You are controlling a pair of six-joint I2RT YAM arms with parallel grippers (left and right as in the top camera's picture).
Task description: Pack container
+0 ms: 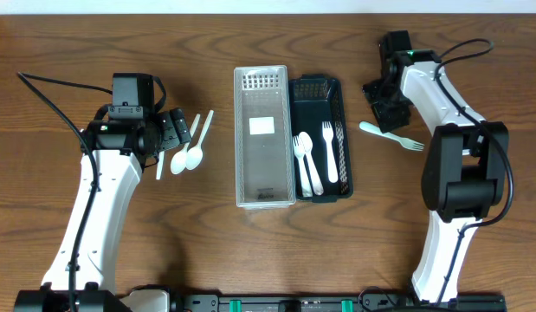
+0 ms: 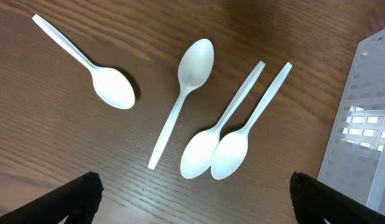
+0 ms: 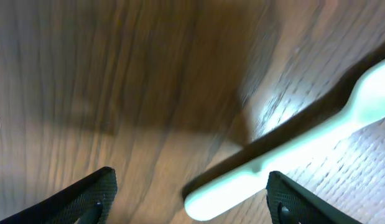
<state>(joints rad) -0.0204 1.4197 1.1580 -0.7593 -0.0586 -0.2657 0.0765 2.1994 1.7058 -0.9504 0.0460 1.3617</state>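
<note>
Several white plastic spoons (image 2: 192, 68) lie loose on the wooden table; they also show in the overhead view (image 1: 190, 154). My left gripper (image 2: 192, 199) is open and empty, hovering over them (image 1: 176, 130). A white plastic fork (image 1: 393, 136) lies at the right. My right gripper (image 1: 385, 113) is open, low over the fork's handle end (image 3: 292, 155), with the handle between the fingers (image 3: 192, 199) but not gripped. A clear white basket (image 1: 250, 165) stands empty beside a dark green basket (image 1: 341, 113) that holds white forks and a spoon (image 1: 306, 165).
The white basket's slotted wall (image 2: 366, 124) shows at the right edge of the left wrist view. The two baskets stand side by side in the table's middle. Cables trail from both arms at the far left and far right.
</note>
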